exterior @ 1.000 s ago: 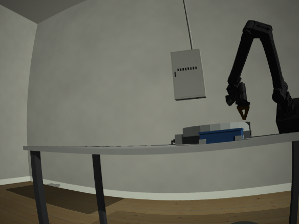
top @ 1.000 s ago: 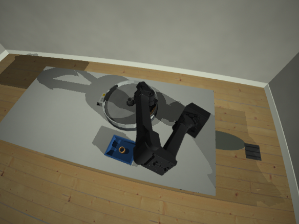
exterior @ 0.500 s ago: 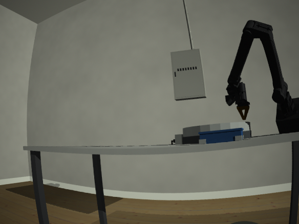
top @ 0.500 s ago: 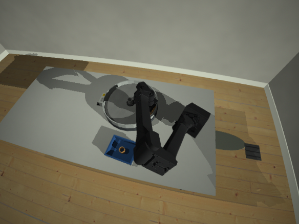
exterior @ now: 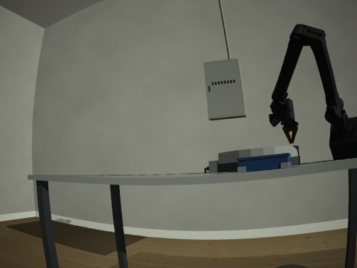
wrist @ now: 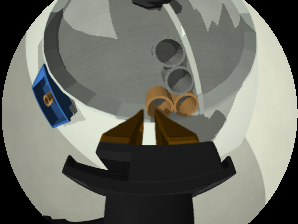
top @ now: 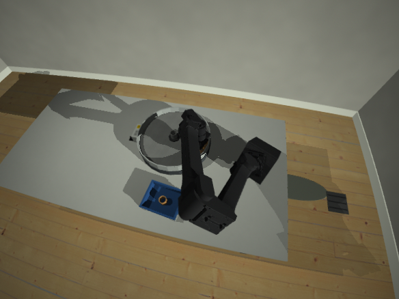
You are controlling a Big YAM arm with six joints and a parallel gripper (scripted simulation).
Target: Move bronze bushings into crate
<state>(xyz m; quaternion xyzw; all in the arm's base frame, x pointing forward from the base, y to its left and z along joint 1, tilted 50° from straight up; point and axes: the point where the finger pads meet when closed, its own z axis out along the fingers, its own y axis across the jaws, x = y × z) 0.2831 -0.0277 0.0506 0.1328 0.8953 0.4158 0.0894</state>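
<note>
From my seat the grey table (top: 68, 164) fills most of the top view, and on it I have the black arm (top: 191, 171) folded at the elbow, its base at about 3 o'clock from the round turntable (top: 160, 167). The turntable sits near the middle of the table with a dark hub (top: 173, 136) at its centre. At roughly 6 o'clock from the turntable, just beside its rim, I see the blue crate (top: 155, 190), and one bronze bushing (top: 162, 199) already lies inside it, upright with its bore facing up. In the exterior view the gripper (exterior: 290, 139) hangs point down above the turntable's right side, apart from the disc surface. Through the wrist camera I see its bronze-coloured fingers drawn nearly together with only a thin slit between them, and I read them as closed on nothing. Just beyond the fingertips, at about 12 o'clock from them, two bronze bushings (wrist: 158, 99) lie side by side on the turntable, touching or nearly so; the right one (wrist: 186, 102) shows its bore toward me. Further along the same line toward the hub sit two grey bushings (wrist: 180, 79), the far one (wrist: 168, 48) partly in shadow. I cannot tell whether the fingertips touch the nearest bronze bushing.
</note>
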